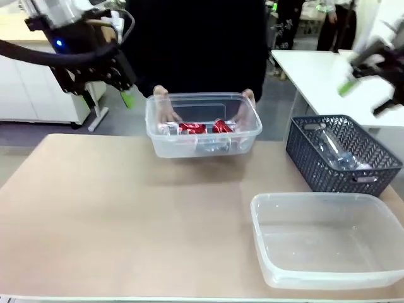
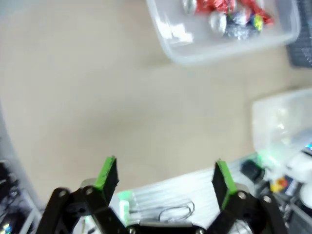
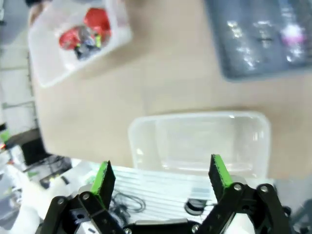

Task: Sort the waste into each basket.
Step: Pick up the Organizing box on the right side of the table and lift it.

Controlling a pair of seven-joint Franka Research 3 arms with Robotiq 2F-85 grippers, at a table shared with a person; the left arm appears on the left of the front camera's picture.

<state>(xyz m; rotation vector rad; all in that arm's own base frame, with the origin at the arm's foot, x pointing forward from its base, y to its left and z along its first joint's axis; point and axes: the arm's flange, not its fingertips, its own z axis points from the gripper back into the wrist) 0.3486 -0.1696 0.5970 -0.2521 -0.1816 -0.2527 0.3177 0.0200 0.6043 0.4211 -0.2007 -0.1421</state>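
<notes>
A clear tub (image 1: pixel 203 126) at the far middle of the table holds red-and-silver cans (image 1: pixel 205 128); a person's hands (image 1: pixel 161 101) grip its two ends. A second clear tub (image 1: pixel 328 238) stands empty at the near right. A clear plastic bottle (image 1: pixel 331 150) lies in the dark blue lattice basket (image 1: pixel 344 154). My left gripper (image 1: pixel 120 88) hangs open high above the table's far left. My right gripper (image 1: pixel 366 95) is raised at the far right, blurred. The left wrist view shows open jaws (image 2: pixel 165 175) over bare table, the cans (image 2: pixel 229 14) beyond. The right wrist view shows open jaws (image 3: pixel 161 174) above the empty tub (image 3: pixel 200 141).
The tan tabletop (image 1: pixel 113 208) is bare across its left and middle. A white table (image 1: pixel 315 69) stands behind at the right. The person in dark clothing stands at the far edge.
</notes>
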